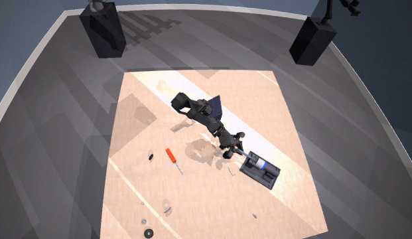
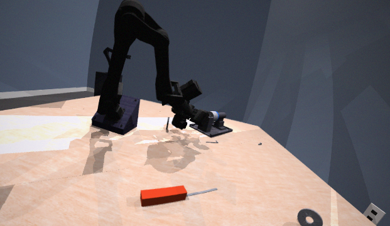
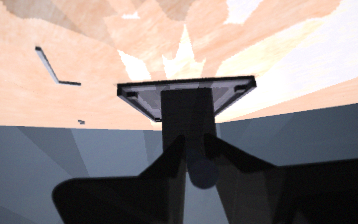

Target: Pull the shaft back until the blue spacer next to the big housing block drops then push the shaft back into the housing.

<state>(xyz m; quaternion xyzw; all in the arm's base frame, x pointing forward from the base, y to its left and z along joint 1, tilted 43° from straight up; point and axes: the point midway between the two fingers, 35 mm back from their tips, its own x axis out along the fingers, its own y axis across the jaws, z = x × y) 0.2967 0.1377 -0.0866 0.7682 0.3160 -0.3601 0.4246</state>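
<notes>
My gripper [image 1: 239, 150] [image 3: 194, 139] is shut on the shaft [image 1: 245, 153] [image 3: 203, 174], whose round rear end shows between the fingers in the wrist view. The shaft runs from the fingers into the near upright block [image 3: 187, 107] of the dark base plate [image 1: 255, 177] [image 3: 185, 80]. The blue spacer [image 1: 263, 165] [image 2: 216, 115] is in line with the white spacers [image 1: 259, 162] [image 2: 213, 116], between them and the big housing block [image 1: 273, 170] [image 2: 222, 115]. No spacer shows lying on the table. The wrist view hides the spacers behind the near block; the shaft's far tip is hidden.
A hex key [image 1: 231, 171] [image 2: 212, 142] [image 3: 54, 75] lies beside the base plate. A red-handled screwdriver [image 1: 170, 155] [image 2: 163, 196] lies farther off. A dark washer [image 1: 150, 232] [image 2: 309, 216] and several small parts lie on the table. The arm's mount [image 2: 129, 114] stands behind.
</notes>
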